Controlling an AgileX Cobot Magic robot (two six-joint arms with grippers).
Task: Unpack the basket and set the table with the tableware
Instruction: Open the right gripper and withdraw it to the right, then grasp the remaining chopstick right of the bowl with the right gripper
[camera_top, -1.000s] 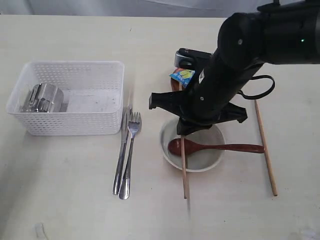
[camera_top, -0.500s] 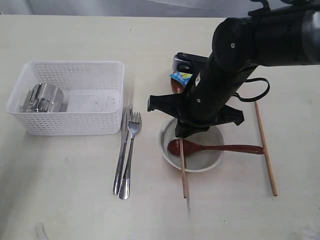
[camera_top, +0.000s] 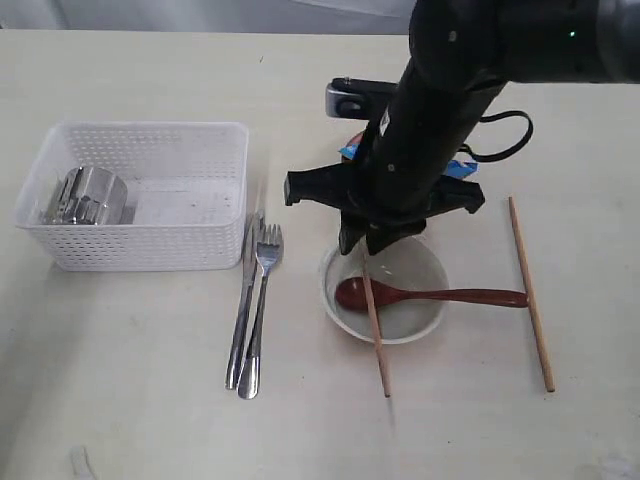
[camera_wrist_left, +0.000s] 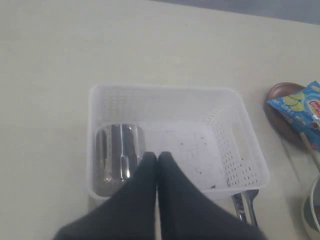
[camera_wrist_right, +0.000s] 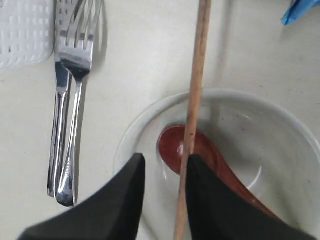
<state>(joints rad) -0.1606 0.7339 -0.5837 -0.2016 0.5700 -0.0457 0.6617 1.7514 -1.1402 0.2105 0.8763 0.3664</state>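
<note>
Nearest is bare counter (camera_top: 130, 400). Then comes the near end of a chopstick (camera_top: 376, 330), poking out past the bowl's near rim. This chopstick lies across the left part of the bowl (camera_top: 415, 268) and crosses over the head of the spoon (camera_top: 440, 296). The spoon rests in the bowl with its handle reaching out over the right rim.

The right pincer (camera_wrist_right: 165, 160) hangs low over the bowl. It's released, with its fingers apart, and the chopstick runs through the gap close along one finger without being squeezed. In the exterior view the arm hides the stick's far end.

Right of the bowl, the second chopstick (camera_top: 530, 290) lies flat on the counter, its middle just past the tip of the spoon handle. Left of the bowl, the knife (camera_top: 242, 310) and fork (camera_top: 262, 300) lie side by side and touching. Their handles point near and the tines point far, just beside the basket's right corner.

Further back on the left sits the basket (camera_top: 150, 250), and the cup (camera_top: 88, 197) lies on its side in the left end. The left pincer (camera_wrist_left: 158, 156) hovers short of the basket, clenched tip to tip on nothing.

Farthest back, behind the right arm, a blue bag (camera_wrist_left: 300, 112) lies on the plate (camera_wrist_left: 277, 96).
</note>
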